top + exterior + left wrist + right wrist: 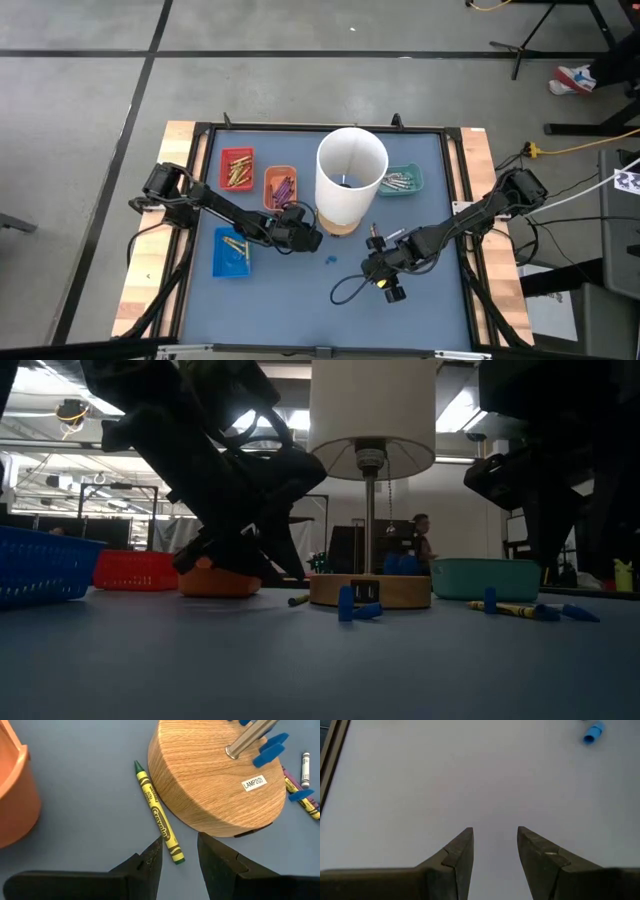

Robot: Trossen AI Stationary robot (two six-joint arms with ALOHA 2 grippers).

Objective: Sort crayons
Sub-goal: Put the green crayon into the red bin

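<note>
From above, the blue mat (pixel 300 290) fills a wooden-edged table on grey concrete floor. My left gripper (pixel 305 238) sits beside the lamp (pixel 350 175), near the orange tray (pixel 279 186); my right gripper (pixel 385 272) hangs over open mat. Crayons lie in the red tray (pixel 237 170), the blue tray (pixel 232 252) and the teal tray (pixel 400 181).

At table height, a bright workshop stretches behind, a person (pixel 420 540) standing far back. Blue pieces (pixel 355 607) lie before the lamp base.

Through my left wrist, my fingers (pixel 150 862) stand apart, empty, just over the end of a yellow-green crayon (pixel 157 815) lying against the wooden base (pixel 215 785).

Through my right wrist, fingers (pixel 460 852) apart over bare mat, holding nothing.
</note>
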